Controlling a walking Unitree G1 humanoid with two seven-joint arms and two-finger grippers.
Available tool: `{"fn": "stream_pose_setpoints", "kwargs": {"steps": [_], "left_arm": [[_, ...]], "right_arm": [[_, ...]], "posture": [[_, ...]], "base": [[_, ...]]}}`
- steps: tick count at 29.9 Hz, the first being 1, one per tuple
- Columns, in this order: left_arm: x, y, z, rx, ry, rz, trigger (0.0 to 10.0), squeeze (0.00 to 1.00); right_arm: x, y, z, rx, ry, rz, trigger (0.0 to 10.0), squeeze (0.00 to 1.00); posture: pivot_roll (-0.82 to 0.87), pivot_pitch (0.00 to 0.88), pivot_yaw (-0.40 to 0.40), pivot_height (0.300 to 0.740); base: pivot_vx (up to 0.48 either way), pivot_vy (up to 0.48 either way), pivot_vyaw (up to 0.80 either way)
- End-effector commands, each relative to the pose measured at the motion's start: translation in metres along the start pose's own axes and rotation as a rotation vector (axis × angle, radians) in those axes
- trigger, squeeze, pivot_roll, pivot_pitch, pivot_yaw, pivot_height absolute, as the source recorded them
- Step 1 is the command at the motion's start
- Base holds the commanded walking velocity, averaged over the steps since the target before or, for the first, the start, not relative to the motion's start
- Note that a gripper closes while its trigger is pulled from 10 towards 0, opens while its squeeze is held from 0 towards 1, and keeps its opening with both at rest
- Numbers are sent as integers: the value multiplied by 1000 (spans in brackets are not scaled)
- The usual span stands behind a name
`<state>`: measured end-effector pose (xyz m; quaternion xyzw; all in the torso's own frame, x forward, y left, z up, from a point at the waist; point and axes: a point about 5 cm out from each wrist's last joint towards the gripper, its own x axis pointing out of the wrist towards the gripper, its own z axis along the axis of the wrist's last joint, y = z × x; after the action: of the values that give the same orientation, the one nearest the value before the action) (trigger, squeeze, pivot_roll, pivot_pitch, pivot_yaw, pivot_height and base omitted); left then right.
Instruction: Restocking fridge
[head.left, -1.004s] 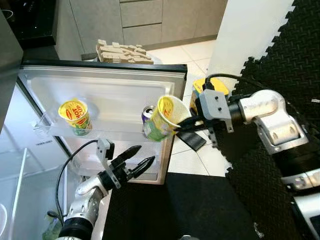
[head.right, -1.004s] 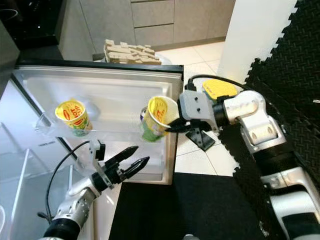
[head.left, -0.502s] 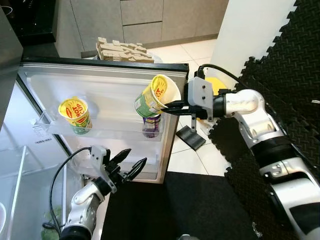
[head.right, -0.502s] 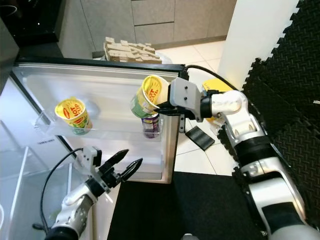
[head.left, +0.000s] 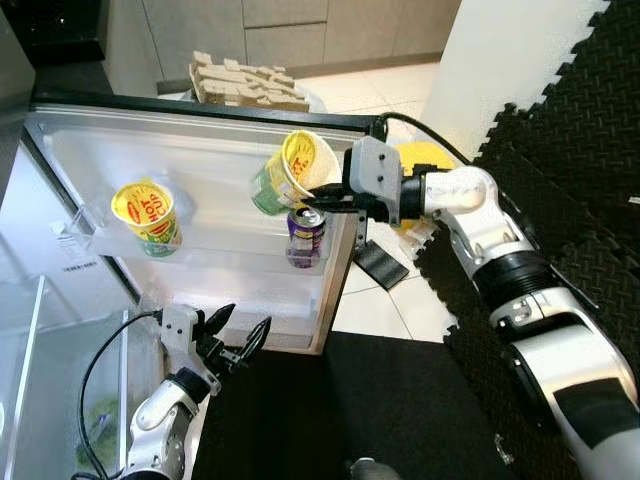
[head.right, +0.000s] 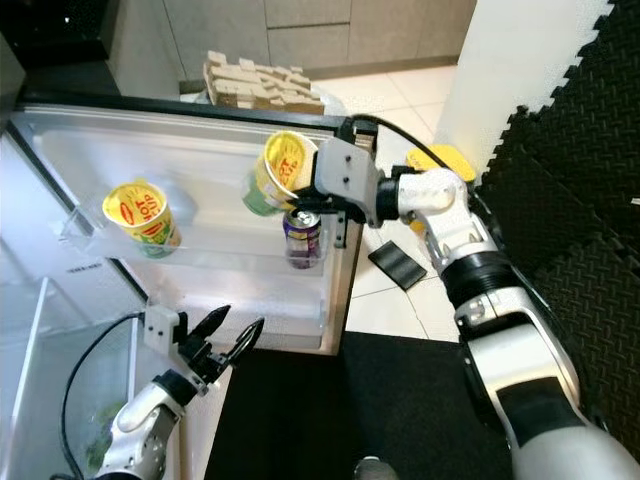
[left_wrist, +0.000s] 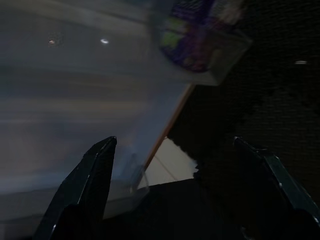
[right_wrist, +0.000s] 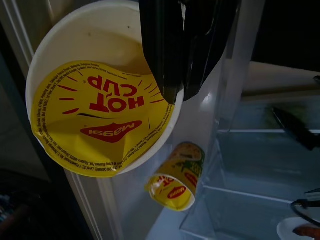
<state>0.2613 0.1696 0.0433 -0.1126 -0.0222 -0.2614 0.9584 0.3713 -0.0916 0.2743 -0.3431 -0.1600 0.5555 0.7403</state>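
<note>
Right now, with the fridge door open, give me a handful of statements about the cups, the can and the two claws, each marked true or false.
1. The right claw is shut on the rim of a noodle cup. True.
2. That held cup stands upright on the door shelf. False: it is tilted and held above the shelf.
3. A purple can stands on the door shelf below the held cup. True.
4. The left claw holds the second noodle cup. False: it is open and holds nothing, low by the door's bottom edge; that cup sits on the shelf.
</note>
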Motion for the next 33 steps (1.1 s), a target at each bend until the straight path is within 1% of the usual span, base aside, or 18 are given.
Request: {"fn": "stream_pose_setpoints", "kwargs": {"steps": [1,2,3,4,5,7,10,12,25,28,33], "left_arm": [[-5,-4,-7,0,11,25,10000,0],[-5,-4,-7,0,11,25,10000,0],[-6,-4,-7,4,10,34,10000,0],[-6,-4,-7,10,9,43,10000,0],[-7,-3,-7,14,8,50,10000,0],[-8,-3,-6,19,5,61,10000,0],[-8,-3,-6,20,1,67,10000,0],[-8,-3,-6,22,-1,72,10000,0],[-6,-7,-8,29,6,71,10000,0],[-4,-9,-8,37,9,52,10000,0],[0,-14,-8,37,10,34,10000,0]], "right_arm": [[4,2,-3,-10,8,5,39,0],[4,2,-3,-10,8,5,39,0],[5,3,-4,-8,10,4,1412,0],[7,2,-4,-4,7,-3,4706,0],[8,1,-4,7,1,-10,10000,0],[11,0,-3,7,5,-12,10000,0],[13,-1,-4,4,27,-8,10000,0],[14,-2,-5,5,45,-11,10000,0],[13,-6,-8,1,66,-47,10000,0],[11,-9,-10,-4,91,-71,10000,0],[4,-15,-19,-31,217,-98,10000,0]], "posture": [[-117,225,-51,740],[-117,225,-51,740],[-116,227,-52,740],[-113,230,-54,740],[-112,232,-53,740],[-108,238,-56,740],[-107,238,-56,740],[-104,242,-59,740],[-99,231,-59,740],[-99,225,-59,740],[-98,218,-61,740]], "base": [[0,0,0],[0,0,0],[0,0,0],[0,0,0],[0,0,0],[0,0,0],[0,0,550],[0,0,759],[0,0,715],[0,0,0],[0,0,0]]}}
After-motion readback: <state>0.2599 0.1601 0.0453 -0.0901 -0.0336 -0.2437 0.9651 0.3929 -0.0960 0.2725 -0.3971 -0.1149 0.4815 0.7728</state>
